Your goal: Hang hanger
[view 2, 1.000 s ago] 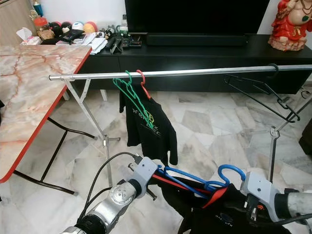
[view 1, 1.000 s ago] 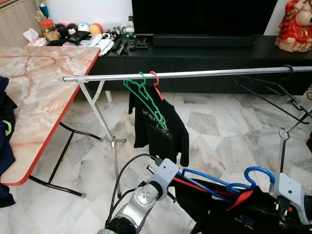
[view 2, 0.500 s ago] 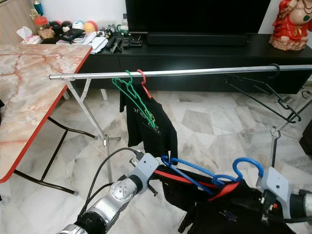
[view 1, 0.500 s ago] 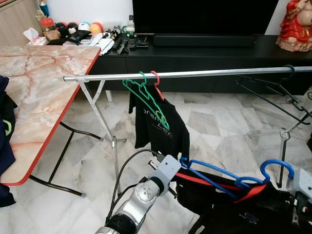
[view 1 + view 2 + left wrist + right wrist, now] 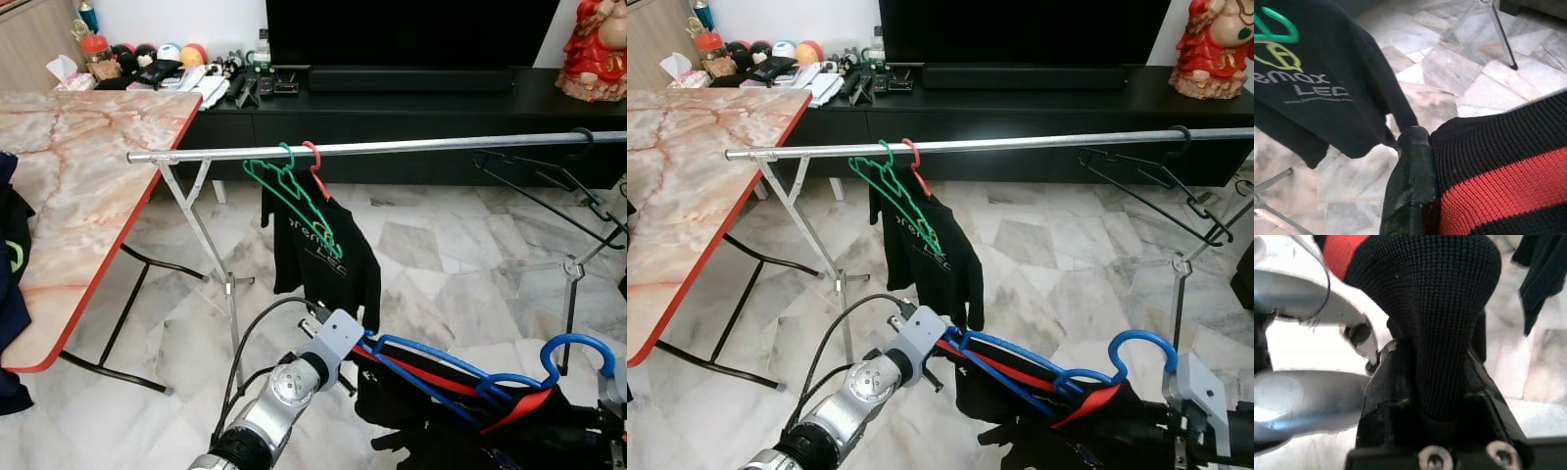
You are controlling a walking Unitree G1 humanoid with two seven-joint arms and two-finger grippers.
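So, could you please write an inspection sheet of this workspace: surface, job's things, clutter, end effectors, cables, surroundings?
Surface: marble floor; marble table at the left.
Job's things: blue hanger carrying a black-and-red garment, held low, below the rail; its hook is not yet on the rail.
Clutter: green hanger, black T-shirt on a red hanger, black hanger on the rail; small items on the cabinet.
End effectors: left end effector and right end effector both shut on the garment.
Cables: black cable looping from the left arm.
Surroundings: TV, black cabinet, red figurine.
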